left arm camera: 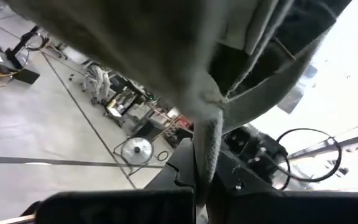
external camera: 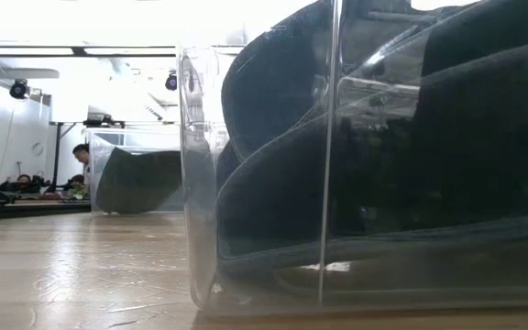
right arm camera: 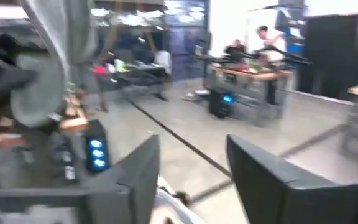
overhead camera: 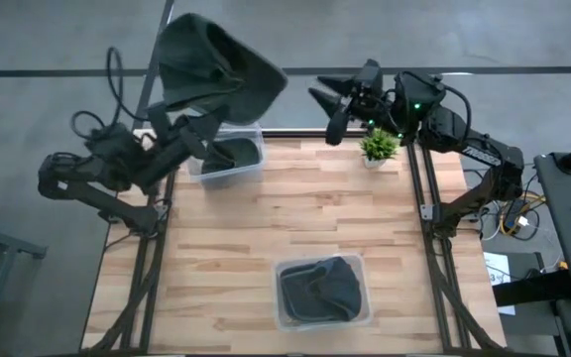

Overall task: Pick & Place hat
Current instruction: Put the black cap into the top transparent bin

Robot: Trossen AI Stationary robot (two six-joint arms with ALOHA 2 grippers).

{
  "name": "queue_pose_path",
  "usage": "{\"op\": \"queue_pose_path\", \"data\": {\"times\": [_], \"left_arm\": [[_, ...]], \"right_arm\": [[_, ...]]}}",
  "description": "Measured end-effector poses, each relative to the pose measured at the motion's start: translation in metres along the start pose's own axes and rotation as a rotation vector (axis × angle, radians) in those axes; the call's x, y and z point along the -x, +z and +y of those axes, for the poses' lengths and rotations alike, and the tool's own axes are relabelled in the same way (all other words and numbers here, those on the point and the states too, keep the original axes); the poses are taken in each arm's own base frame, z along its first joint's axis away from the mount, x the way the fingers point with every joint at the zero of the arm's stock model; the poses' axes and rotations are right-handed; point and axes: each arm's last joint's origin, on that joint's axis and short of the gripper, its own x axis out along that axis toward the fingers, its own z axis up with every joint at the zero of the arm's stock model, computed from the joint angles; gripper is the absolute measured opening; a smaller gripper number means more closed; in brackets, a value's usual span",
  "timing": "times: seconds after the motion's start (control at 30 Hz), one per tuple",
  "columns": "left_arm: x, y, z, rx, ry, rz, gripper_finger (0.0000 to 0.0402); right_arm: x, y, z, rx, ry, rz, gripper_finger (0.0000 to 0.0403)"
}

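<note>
My left gripper (overhead camera: 204, 127) is shut on a dark grey-green hat (overhead camera: 216, 67), raised above the table's far left corner. In the left wrist view the hat (left arm camera: 166, 56) fills the picture above the fingers. A clear bin (overhead camera: 228, 159) directly below it holds another dark hat. A second clear bin (overhead camera: 322, 291) near the table's front edge is stuffed with a dark hat and looms close in the low view (external camera: 337, 183). My right gripper (overhead camera: 330, 94) is open and held high past the far edge, touching nothing; its fingers also show in the right wrist view (right arm camera: 191, 168). My left gripper pinches a narrow gathered fold of the hat's edge (left arm camera: 208, 146) between its two fingers, coming from the side with the fingers roughly level. The hat is lifted clear of the table and bin, and its cloth spreads out above and around the fingers.
A small potted plant (overhead camera: 378, 147) stands at the far right corner, under the right arm. The bare wooden table top (overhead camera: 295, 213) lies between the two bins. The far bin also shows in the low view (external camera: 136, 179). People sit at desks in the room beyond.
</note>
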Motion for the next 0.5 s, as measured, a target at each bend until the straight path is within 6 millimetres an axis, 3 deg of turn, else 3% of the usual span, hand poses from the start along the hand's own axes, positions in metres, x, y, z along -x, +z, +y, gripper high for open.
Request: {"op": "queue_pose_path", "data": {"times": [0.23,0.5], "left_arm": [[0.005,0.011,0.005,0.042,0.133,-0.095,0.0004],[0.006,-0.006,0.022,0.137,0.386,-0.183,0.0004]], "right_arm": [[0.023,0.0,-0.009,0.1,-0.078,0.108,0.0272],[0.04,0.0,-0.014,0.16,-0.075,0.178,0.031]]}}
